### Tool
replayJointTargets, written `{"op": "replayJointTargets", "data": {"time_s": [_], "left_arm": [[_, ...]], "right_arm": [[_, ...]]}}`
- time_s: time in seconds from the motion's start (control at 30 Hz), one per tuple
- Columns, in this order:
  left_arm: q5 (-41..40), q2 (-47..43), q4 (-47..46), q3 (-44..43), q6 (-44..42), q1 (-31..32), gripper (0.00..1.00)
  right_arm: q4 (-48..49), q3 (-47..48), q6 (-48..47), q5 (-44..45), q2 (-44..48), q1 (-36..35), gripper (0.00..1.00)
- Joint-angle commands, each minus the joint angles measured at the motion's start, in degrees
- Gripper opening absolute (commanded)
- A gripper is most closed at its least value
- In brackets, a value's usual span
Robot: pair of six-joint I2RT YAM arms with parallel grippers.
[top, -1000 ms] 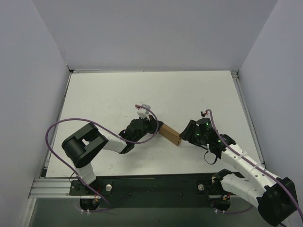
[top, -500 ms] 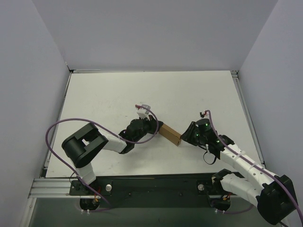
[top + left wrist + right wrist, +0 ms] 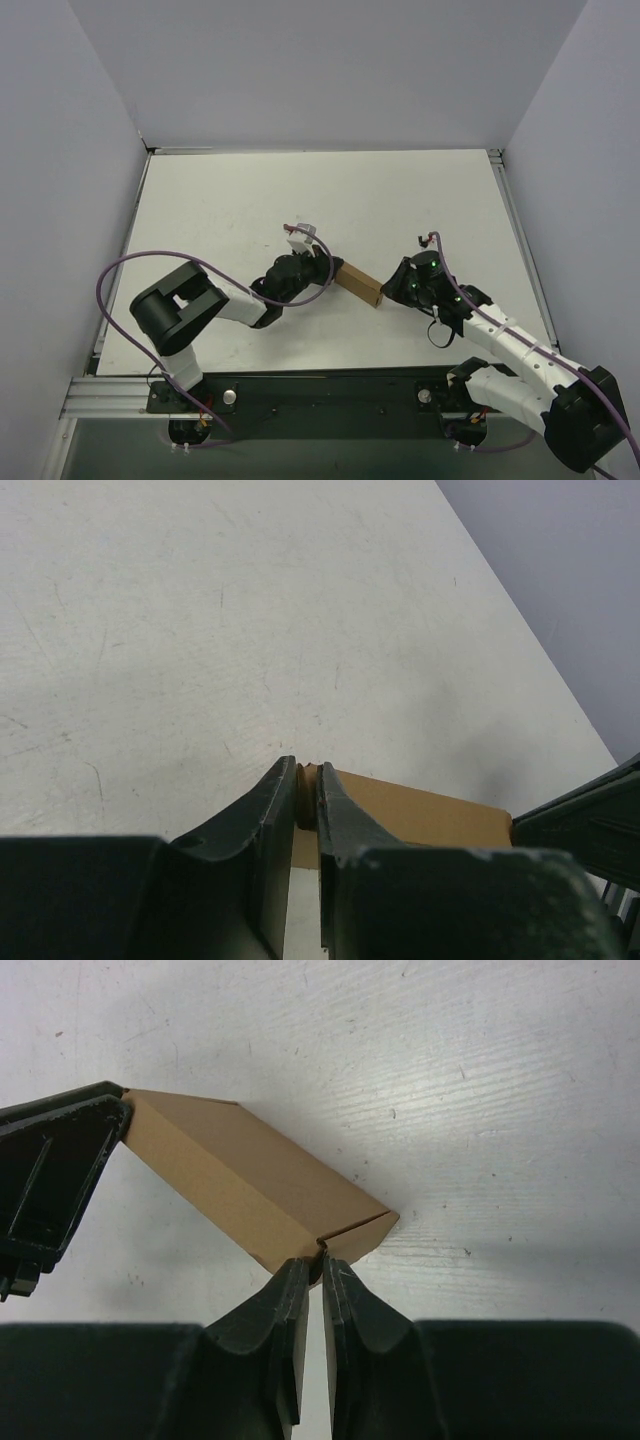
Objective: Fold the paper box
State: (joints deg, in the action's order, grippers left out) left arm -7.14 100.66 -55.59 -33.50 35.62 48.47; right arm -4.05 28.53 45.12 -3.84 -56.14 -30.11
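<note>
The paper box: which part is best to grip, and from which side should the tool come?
Grip the paper box at its short ends, coming in along its long axis. Its shape is long and flat, and each end offers a thin cardboard edge that narrow jaws can pinch, as the left tool and the right tool seem to do.

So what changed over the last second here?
The right gripper edged in and closed its jaws on an end corner of the paper box. The left gripper kept its pinch on the opposite end, and the box itself did not visibly shift.
</note>
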Motion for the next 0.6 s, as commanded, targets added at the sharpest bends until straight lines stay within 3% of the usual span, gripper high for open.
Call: {"op": "replayJointTargets", "data": {"time_s": [0.0, 0.07, 0.2, 0.3, 0.33, 0.43, 0.5, 0.57], "left_arm": [[1.2, 1.7, 19.0, 8.4, -2.7, 2.0, 0.15], [1.0, -1.2, 16.8, 11.0, -2.5, 2.2, 0.18], [2.7, -5.7, 15.1, 13.4, -2.5, 2.7, 0.36], [4.3, -9.2, 15.1, 14.1, -2.2, 3.0, 0.46], [4.5, -11.3, 15.6, 14.3, -2.0, 3.0, 0.56], [4.4, -16.2, 17.5, 15.1, -1.3, 3.0, 0.68], [4.4, -18.9, 19.5, 14.5, -1.4, 2.9, 0.70], [4.3, -23.0, 24.0, 13.3, -2.8, 1.9, 0.74]], "right_arm": [[-7.6, -3.1, -1.6, 4.9, 0.2, -1.6, 0.13], [-9.3, -1.8, -1.6, 5.1, 2.0, -2.3, 0.13], [-12.6, 0.7, -1.8, 5.4, 4.6, -4.4, 0.15], [-14.4, 2.4, -2.1, 6.1, 6.6, -7.2, 0.22], [-15.0, 2.9, -2.1, 6.6, 7.0, -8.5, 0.28], [-16.4, 3.5, -2.5, 8.0, 7.5, -10.4, 0.40], [-16.1, 2.9, -2.7, 7.8, 7.7, -10.5, 0.46], [-14.4, 2.2, -3.6, 7.5, 8.2, -10.1, 0.59]]}}
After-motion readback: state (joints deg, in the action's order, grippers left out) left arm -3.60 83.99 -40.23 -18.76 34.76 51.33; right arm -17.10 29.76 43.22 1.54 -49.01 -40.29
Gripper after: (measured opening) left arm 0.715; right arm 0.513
